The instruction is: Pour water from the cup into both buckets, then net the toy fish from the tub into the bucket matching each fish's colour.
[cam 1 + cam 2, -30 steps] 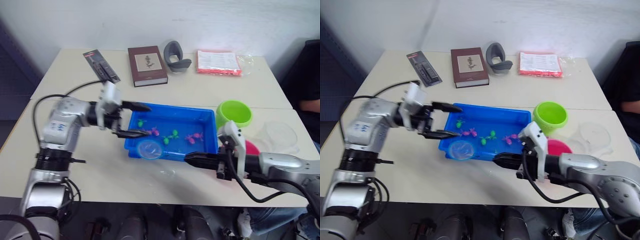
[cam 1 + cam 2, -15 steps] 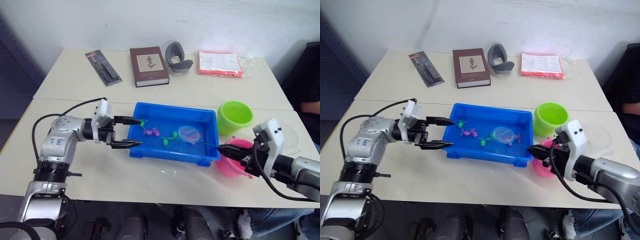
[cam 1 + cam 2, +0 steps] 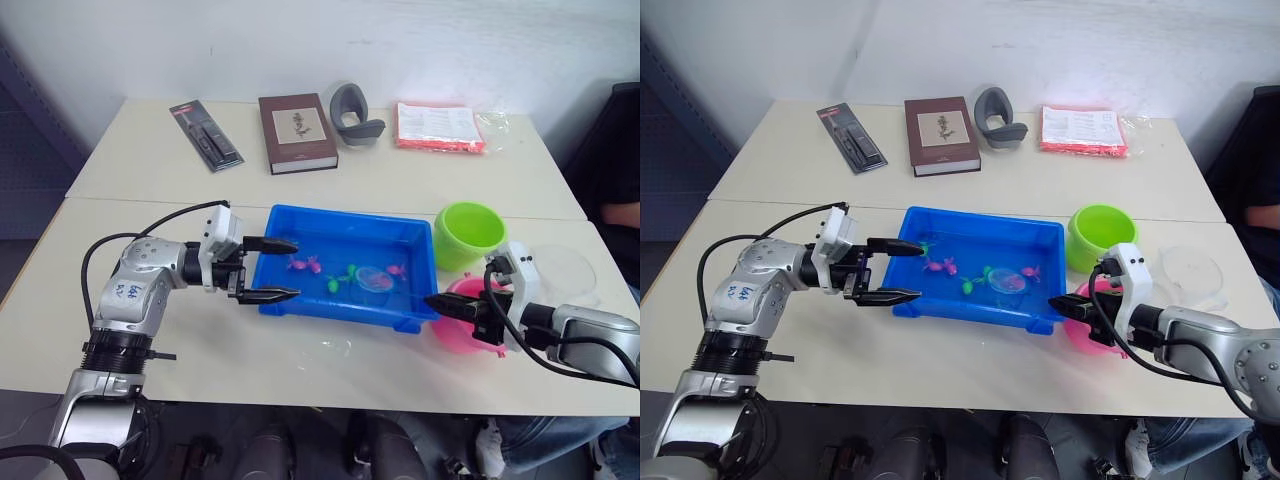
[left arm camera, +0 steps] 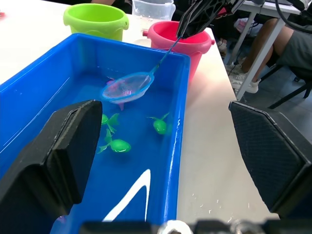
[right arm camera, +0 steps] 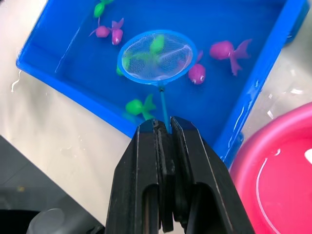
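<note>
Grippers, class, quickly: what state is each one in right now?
Left gripper: open, holding nothing, at the bright blue plastic tub.
Right gripper: shut on the blue-rimmed hoop net.

Glossy, smooth blue plastic is seen in the tub ahead of the right gripper (its matt black fingers clamp a thin dark handle); the net is fine translucent mesh, the pink bucket beside it shiny plastic.

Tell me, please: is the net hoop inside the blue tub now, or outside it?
Inside. The net hangs within the walls of the tub, above the toy fish, held by the right gripper. Whether it touches the water, I cannot tell.
</note>
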`<state>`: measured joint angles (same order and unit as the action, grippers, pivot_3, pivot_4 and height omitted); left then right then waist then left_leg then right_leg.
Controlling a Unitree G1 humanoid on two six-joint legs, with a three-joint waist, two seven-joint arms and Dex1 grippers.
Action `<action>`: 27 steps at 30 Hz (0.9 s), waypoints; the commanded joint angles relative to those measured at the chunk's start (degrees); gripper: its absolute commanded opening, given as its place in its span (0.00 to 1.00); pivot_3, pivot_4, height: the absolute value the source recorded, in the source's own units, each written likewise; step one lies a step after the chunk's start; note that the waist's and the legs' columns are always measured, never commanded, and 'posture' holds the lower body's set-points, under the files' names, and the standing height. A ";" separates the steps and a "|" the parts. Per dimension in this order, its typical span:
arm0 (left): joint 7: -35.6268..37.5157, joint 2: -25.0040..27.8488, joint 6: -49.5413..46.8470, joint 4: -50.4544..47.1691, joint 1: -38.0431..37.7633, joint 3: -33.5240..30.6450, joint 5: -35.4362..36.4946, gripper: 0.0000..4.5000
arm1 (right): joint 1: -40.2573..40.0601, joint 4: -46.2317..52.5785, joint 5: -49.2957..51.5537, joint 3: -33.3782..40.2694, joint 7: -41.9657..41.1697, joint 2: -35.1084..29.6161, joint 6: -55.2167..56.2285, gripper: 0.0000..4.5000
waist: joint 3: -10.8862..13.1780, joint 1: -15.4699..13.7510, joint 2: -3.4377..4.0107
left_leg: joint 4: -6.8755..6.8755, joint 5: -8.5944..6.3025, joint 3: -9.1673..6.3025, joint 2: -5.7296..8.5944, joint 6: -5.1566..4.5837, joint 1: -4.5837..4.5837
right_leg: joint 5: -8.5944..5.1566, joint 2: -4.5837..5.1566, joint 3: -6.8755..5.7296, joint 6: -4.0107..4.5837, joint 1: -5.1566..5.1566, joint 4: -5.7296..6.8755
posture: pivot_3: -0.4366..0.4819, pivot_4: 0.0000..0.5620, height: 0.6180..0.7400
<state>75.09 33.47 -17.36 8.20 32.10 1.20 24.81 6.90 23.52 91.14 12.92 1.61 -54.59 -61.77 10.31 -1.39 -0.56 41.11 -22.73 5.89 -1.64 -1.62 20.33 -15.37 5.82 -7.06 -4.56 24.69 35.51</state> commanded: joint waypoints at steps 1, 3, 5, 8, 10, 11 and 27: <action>-0.14 0.38 -0.07 -3.00 -0.62 -0.76 1.27 0.99 | 1.20 -1.13 2.45 -0.61 0.98 0.45 -0.51 0.00 | 0.00 0.04 0.00 | 0.01 0.00 0.01 0.00 0.00 0.00 | 0.00 0.00 0.00 0.00 0.00 0.00 | 0.48 0.27 1.00; -0.15 0.61 -0.30 -3.69 -1.15 -0.67 1.18 0.99 | 1.53 -1.82 3.05 -1.13 1.53 0.48 -0.76 0.00 | 0.00 0.01 0.00 | 0.01 0.00 0.00 0.00 0.00 0.00 | 0.00 0.00 0.00 0.00 0.00 0.01 | 0.48 0.27 1.00; -0.34 0.61 -0.34 -4.12 -1.44 -0.70 1.23 0.99 | 1.82 -2.55 3.17 -1.36 2.49 0.61 -0.94 0.00 | 0.00 0.03 0.00 | 0.00 0.00 0.01 -0.01 0.00 -0.01 | 0.00 0.00 0.01 0.00 0.00 0.01 | 0.48 0.27 1.00; -0.49 0.60 -0.17 -4.31 -1.63 -0.74 1.24 0.99 | 2.15 -3.64 3.26 -1.57 3.94 0.71 -1.17 0.00 | 0.00 -0.04 0.00 | 0.01 0.00 0.00 0.00 0.00 0.00 | 0.00 0.00 0.00 0.00 0.00 0.01 | 0.48 0.27 1.00; -0.51 0.65 0.05 -4.27 -1.72 -0.74 1.14 0.99 | 2.46 -4.65 3.35 -1.63 5.59 1.08 -1.05 0.00 | 0.00 0.01 0.00 | 0.00 0.00 0.00 -0.01 0.00 0.00 | 0.00 0.00 0.00 0.00 0.00 0.00 | 0.48 0.27 1.00; -0.52 0.66 0.12 -4.26 -1.74 -0.73 1.09 0.99 | 2.62 -5.08 3.45 -1.62 6.35 1.35 -0.93 0.00 | 0.00 0.03 0.01 | 0.00 0.00 0.00 -0.01 0.00 0.01 | 0.00 0.00 0.00 0.00 0.00 0.00 | 0.48 0.27 1.00; -1.09 -0.11 0.61 -4.26 -1.39 -0.35 0.88 0.99 | 5.63 -0.77 -20.14 -5.86 0.31 4.84 6.39 0.00 | -0.01 0.01 0.03 | 0.00 0.00 0.00 -0.01 0.00 0.01 | 0.00 0.00 0.01 0.00 0.01 -0.01 | 0.48 0.27 1.00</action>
<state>74.10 33.46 -17.45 5.32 30.65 1.18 24.96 13.09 20.03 74.62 6.55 4.58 -49.72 -57.40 10.30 -1.38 -0.53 41.11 -22.73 5.89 -1.65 -1.62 20.36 -15.37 5.83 -7.06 -4.57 24.71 35.50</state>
